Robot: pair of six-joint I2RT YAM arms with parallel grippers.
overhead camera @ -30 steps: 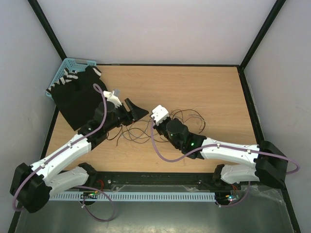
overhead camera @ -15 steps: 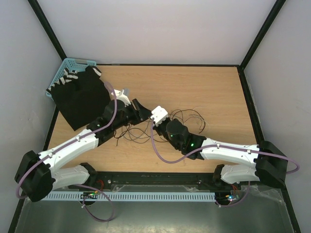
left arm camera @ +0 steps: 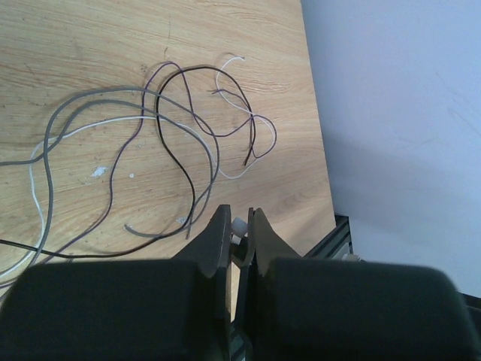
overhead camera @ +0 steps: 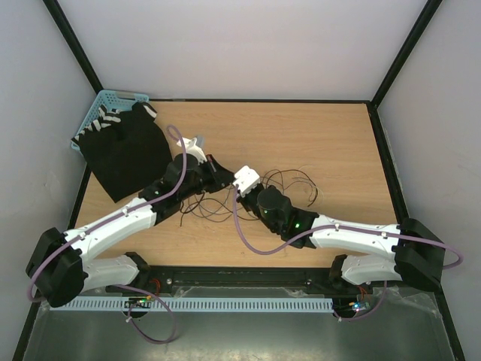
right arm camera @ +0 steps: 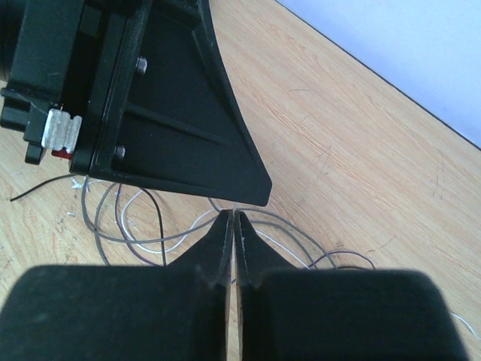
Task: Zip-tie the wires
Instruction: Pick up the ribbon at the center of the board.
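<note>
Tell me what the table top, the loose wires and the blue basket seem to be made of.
Table top: wood or wood-look laminate, matt; pale brown with visible grain lines. Wires: thin flexible strands, probably plastic-sheathed; grey, dark and white skins lying in smooth curls. Basket: likely moulded plastic; light blue open lattice wall.

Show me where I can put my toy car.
The far right corner of the table, beyond the wires, is bare. So is the back strip right of the black cloth. The middle is crowded: wires tangle where the left arm and right arm meet.
</note>
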